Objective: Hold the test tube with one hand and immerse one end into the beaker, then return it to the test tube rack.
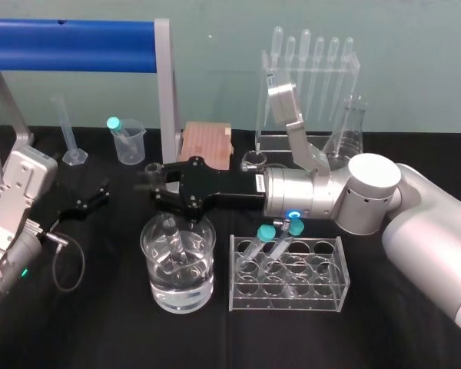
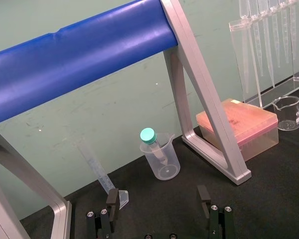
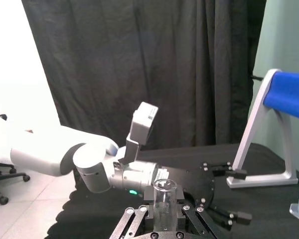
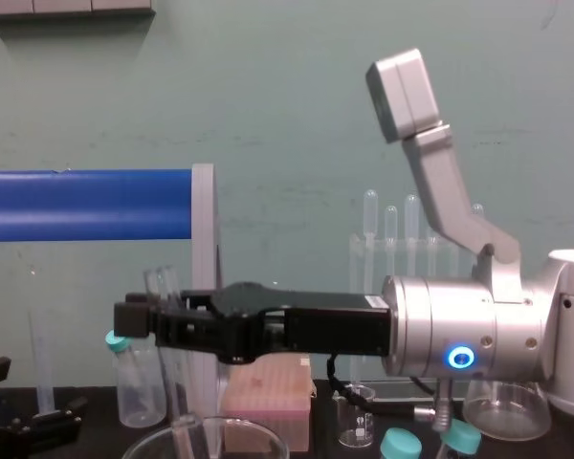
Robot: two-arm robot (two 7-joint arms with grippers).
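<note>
Silver arm [image 1: 369, 196], black gripper [image 1: 160, 185] (blue ring [image 1: 293, 214])

A pale green wall [image 1: 215, 46] backs the black-draped worktop [image 1: 100, 330]. A blue padded bar [image 1: 69, 44] on a grey metal frame [image 1: 165, 84] stands at its rear left. Black curtains [image 3: 139, 59] hang beyond, above a pale tiled floor [image 3: 30, 209].

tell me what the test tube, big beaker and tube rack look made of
The test tube, gripped by the right gripper: likely glass, thin, clear, glossy highlights. The beaker: likely glass, thick clear wall, bright glints. The rack: probably acrylic, flat clear plates with frosted-looking edges. The left gripper sits open at left.
</note>
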